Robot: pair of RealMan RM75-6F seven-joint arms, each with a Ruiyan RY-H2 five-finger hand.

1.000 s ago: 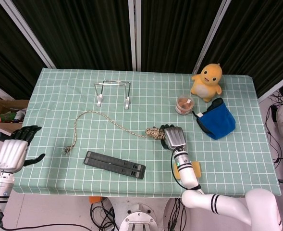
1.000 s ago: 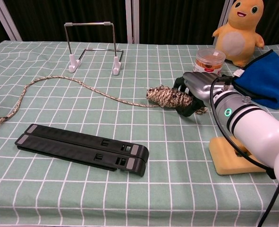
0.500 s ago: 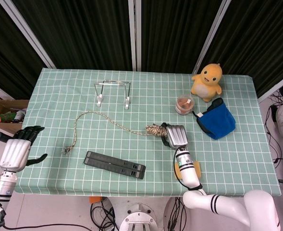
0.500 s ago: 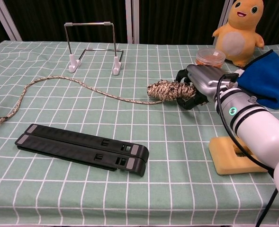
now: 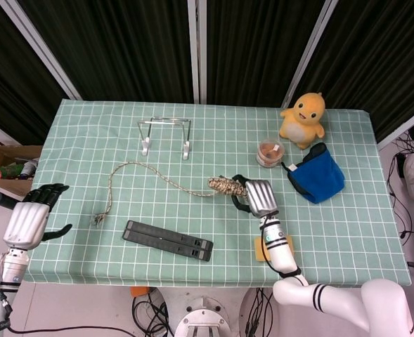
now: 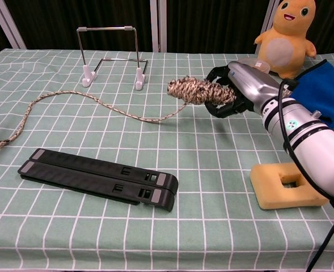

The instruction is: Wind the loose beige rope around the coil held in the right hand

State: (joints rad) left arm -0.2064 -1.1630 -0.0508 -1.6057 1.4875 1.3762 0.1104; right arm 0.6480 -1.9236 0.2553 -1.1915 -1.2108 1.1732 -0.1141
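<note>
Lifted off the table since before, the right hand point(image 6: 243, 88) grips the coil point(image 6: 198, 90); left hand point(image 5: 27, 221) spread.

The coil point(image 6: 199, 90) has been lifted clear off the table point(image 6: 212, 170) by the right hand point(image 6: 243, 88), a bit higher with each frame. The loose rope point(image 6: 127, 112) next to it still lies on the cloth, except right at the coil. The left hand point(image 5: 28, 223) has been nudged slightly inward.
</note>
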